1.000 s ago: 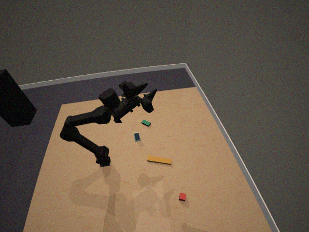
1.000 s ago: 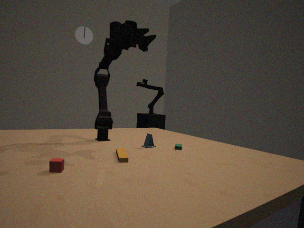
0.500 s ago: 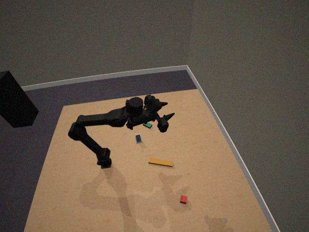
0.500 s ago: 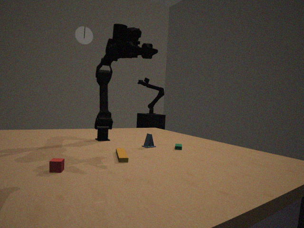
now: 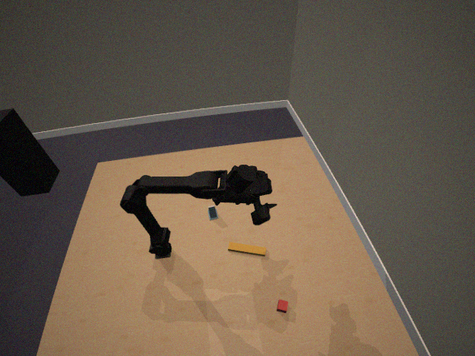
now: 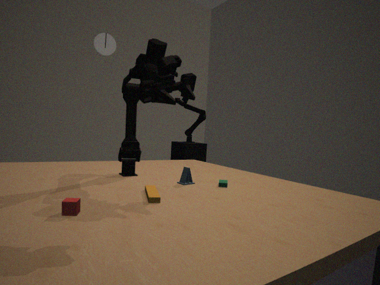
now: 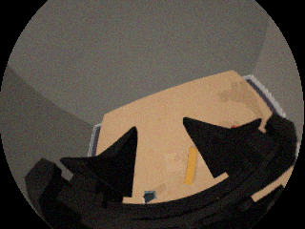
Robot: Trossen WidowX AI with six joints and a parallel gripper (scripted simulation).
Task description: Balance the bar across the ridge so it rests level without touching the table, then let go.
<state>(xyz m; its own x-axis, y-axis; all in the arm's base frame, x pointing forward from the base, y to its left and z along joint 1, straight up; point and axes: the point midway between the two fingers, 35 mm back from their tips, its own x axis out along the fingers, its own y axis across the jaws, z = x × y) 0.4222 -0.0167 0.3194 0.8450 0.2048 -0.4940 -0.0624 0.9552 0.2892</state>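
Observation:
The yellow bar (image 5: 246, 248) (image 6: 152, 194) (image 7: 191, 166) lies flat on the table. The ridge (image 5: 212, 212) (image 6: 186, 176) (image 7: 150, 196) is a small blue-grey wedge that stands upright on the table, apart from the bar, with nothing on its narrow top. My gripper (image 6: 184, 101) (image 7: 160, 124) is open and empty, high above the table. In the wrist view the bar shows beyond the gap, near the right finger, and the ridge shows low between the fingers. In the top view one finger is mostly hidden by the gripper body.
A red cube (image 5: 283, 305) (image 6: 70, 206) sits on the table beyond the bar from the ridge. A small green block (image 6: 222, 183) lies right of the ridge in the exterior view. A black pedestal (image 5: 27, 168) (image 6: 188, 151) carrying another arm stands beyond the table.

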